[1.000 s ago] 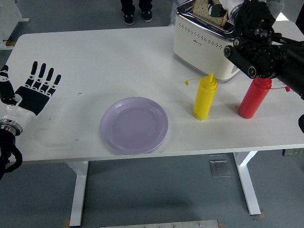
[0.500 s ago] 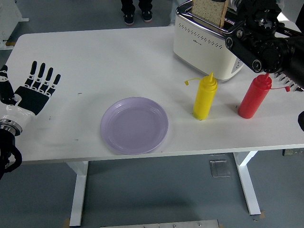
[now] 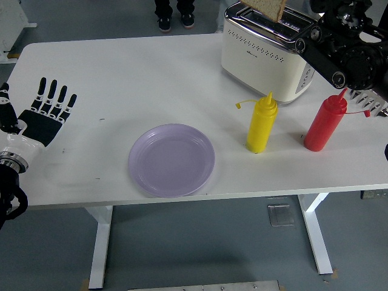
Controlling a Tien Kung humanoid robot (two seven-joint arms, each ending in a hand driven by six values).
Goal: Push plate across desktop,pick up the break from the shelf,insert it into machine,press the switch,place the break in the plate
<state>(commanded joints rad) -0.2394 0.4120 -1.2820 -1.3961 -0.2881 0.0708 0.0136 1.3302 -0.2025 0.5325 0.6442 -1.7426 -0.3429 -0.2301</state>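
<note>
A slice of brown bread (image 3: 268, 7) hangs just above the slots of the cream toaster (image 3: 260, 54) at the back right, its upper part cut off by the picture's top edge. My right arm (image 3: 339, 51) reaches up over the toaster's right end. My right hand (image 3: 330, 6) is mostly out of frame, and its hold on the bread lies beyond the top edge. A lilac plate (image 3: 171, 159) lies bare near the front edge, left of centre. At the far left my left hand (image 3: 48, 112) is held above the table, open, fingers spread.
A yellow squeeze bottle (image 3: 262, 123) and a red squeeze bottle (image 3: 324, 124) stand in front of the toaster, the red one just under my right forearm. A person's shoes (image 3: 173, 18) show beyond the table's far edge.
The bread has risen out of the toaster slot and now sits higher, partly out of frame. My right arm has lifted up and to the right with it. The left hand has not moved.
</note>
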